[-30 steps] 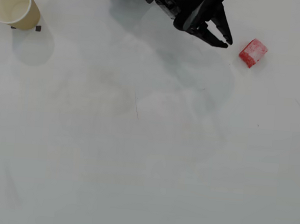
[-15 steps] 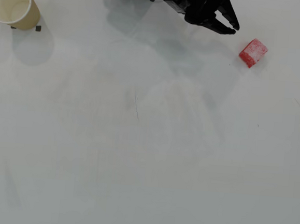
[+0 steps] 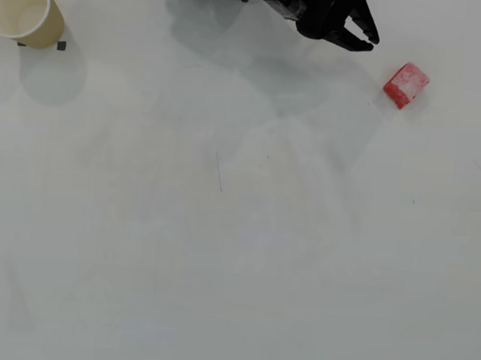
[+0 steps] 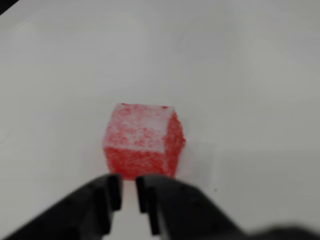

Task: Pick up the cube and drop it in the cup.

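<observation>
Gripper (image 3: 364, 41) hangs near the top edge of the overhead view, and the cube (image 3: 405, 84) lies on the table (image 3: 243, 255) a short way beyond its fingertips, to the lower right in that view, clearly apart from them. In the wrist view the two black fingers (image 4: 107, 192) come up from the bottom edge with only a narrow slit between them, so the jaws are nearly closed and they hold nothing. The cube (image 4: 143, 140) sits just ahead of the tips in that view, almost on the line of the slit, with its whitish top face and one corner edge turned a little to the right.

The step in hand, as I judge it, is the approach to the cube. To do it well, the jaws should first open wider than the cube, because the present slit is much too narrow for it. Then the gripper should go forward and down so that one finger passes on each side, and it should close on two opposite flat faces, not on a corner. A small turn of the wrist may help here.

The cup (image 3: 22, 6) stands far behind the gripper, at the other top corner of the overhead view, upright and empty as far as can be seen.
</observation>
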